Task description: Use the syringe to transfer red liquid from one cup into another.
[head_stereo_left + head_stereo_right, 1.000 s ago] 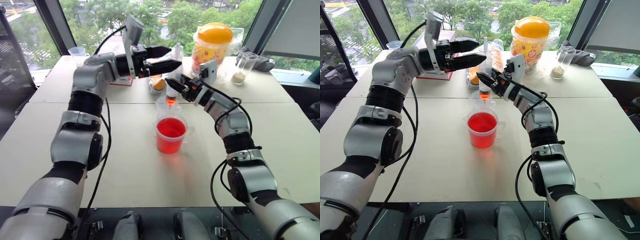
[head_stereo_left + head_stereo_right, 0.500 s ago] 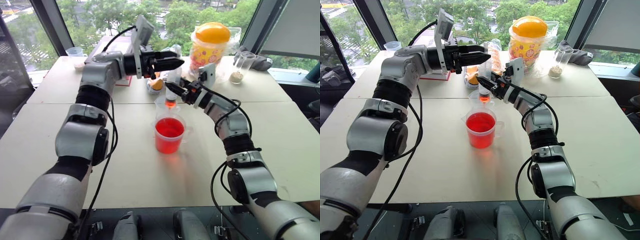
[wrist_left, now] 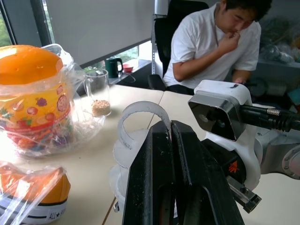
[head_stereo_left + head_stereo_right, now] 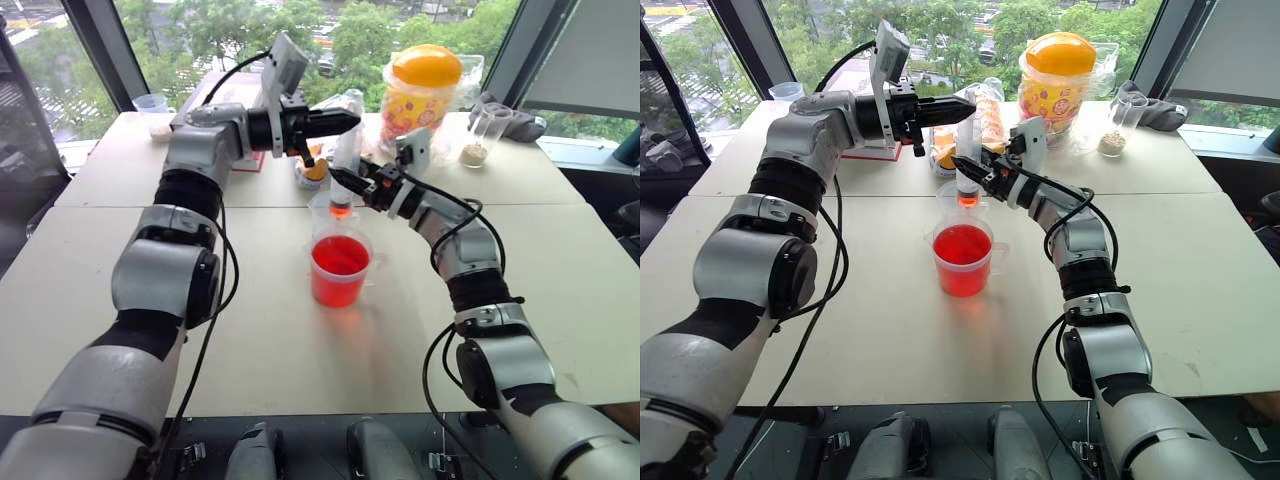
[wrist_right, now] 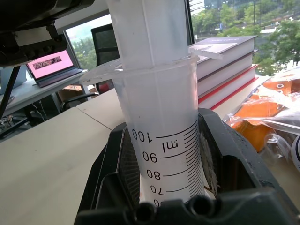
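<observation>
i read this as the discharge step: syringe (image 4: 965, 160) stands upright, orange tip down over the smaller clear cup (image 4: 956, 200), which sits on the bench (image 4: 860, 300) just behind the red cup (image 4: 964, 259). a bit of red liquid (image 4: 341, 205) shows low in the barrel near the tip; red cup looks well filled. can't tell how much has gone into the small cup, if any.

right gripper (image 4: 975, 170) clamps the barrel from the side, fingers (image 5: 117, 178) tight on either side of the scale marks, so i'm holding the syringe steady w/ that arm. left gripper (image 4: 958, 107) lies level at the plunger top, fingers (image 3: 159, 178) pressed together w/ no gap i can see; the white plunger ring (image 3: 140, 117) sits right against them, looks touched or pinched, can't say which for sure.

next move imo: push the plunger straight down w/ the left, right arm steady, tip over the small cup. risk: tilting the barrel and dripping on the bench.
</observation>
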Controlling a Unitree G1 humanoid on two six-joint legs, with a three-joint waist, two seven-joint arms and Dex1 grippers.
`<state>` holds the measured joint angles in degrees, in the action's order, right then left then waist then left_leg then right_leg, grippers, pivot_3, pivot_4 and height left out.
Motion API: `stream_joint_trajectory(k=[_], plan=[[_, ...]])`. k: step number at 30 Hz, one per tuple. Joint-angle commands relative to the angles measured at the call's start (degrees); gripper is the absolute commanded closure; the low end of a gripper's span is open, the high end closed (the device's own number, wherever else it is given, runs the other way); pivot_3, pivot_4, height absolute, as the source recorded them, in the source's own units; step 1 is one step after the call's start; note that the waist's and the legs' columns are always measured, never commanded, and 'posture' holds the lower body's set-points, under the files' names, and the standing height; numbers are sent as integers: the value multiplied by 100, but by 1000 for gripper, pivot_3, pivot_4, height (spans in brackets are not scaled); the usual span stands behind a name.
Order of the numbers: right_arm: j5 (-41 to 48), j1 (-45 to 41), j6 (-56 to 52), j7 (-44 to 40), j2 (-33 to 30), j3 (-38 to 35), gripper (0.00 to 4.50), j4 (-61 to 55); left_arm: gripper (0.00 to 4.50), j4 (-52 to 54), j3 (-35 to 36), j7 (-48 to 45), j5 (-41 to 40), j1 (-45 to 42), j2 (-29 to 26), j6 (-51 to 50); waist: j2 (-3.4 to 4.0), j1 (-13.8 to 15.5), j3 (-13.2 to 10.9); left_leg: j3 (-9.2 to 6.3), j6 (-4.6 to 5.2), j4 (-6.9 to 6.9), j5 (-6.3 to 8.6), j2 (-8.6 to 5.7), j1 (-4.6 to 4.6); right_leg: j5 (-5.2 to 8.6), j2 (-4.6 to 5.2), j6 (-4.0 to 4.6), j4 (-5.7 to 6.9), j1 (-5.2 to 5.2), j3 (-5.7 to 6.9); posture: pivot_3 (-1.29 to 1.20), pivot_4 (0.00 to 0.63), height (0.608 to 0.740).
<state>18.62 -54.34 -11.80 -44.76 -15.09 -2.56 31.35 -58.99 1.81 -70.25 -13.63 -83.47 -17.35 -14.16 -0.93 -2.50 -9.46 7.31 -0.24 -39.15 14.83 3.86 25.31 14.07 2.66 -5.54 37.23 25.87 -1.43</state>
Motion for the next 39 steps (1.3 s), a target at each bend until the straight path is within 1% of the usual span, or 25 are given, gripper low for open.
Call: stream_joint_trajectory(k=[1,13,26,34,36,37,38,39], plan=[[135,-450,20,30,-91,-181,3115,-482,4444,42,-92,-163,108,68,32,61,0,0,0,0,0,0,0,0,0,0,0,0,0,0,0,0,150,740],[287,-989,-178,112,-48,-353,3115,-511,4444,335,-204,-315,187,381,-81,-20,1,-3,-1,1,0,0,0,0,0,0,0,0,1,2,0,0,150,740],[237,-1119,-203,85,-123,-363,3115,-444,4444,843,-244,-260,142,909,-107,-289,1,-3,-1,0,-2,0,-2,0,1,0,0,0,2,2,0,0,150,740],[163,-729,-235,18,5,-182,3115,-415,4444,840,121,-8,-45,434,-390,-321,1,-2,-1,0,-2,0,-1,0,1,0,0,0,1,2,0,0,150,740],[136,-597,-247,2,62,-105,3115,-472,3910,850,170,-26,-91,387,-467,-396,1,-3,-1,1,-2,0,-1,0,1,0,0,0,1,2,0,0,150,740],[133,-556,-254,0,89,-82,3115,-481,3723,881,167,-80,-98,401,-517,-403,1,-4,-1,1,-2,0,-1,0,0,0,0,0,2,2,0,0,150,740],[132,-533,-258,0,109,-69,3115,-476,3358,912,165,-122,-107,416,-562,-413,1,-11,-1,0,-2,0,-1,0,0,0,0,0,2,2,0,0,150,740],[130,-511,-262,1,122,-63,3115,-474,2817,959,170,-145,-118,434,-605,-433,1,-14,-1,1,-2,1,-1,1,0,0,0,0,2,2,0,0,150,740]])
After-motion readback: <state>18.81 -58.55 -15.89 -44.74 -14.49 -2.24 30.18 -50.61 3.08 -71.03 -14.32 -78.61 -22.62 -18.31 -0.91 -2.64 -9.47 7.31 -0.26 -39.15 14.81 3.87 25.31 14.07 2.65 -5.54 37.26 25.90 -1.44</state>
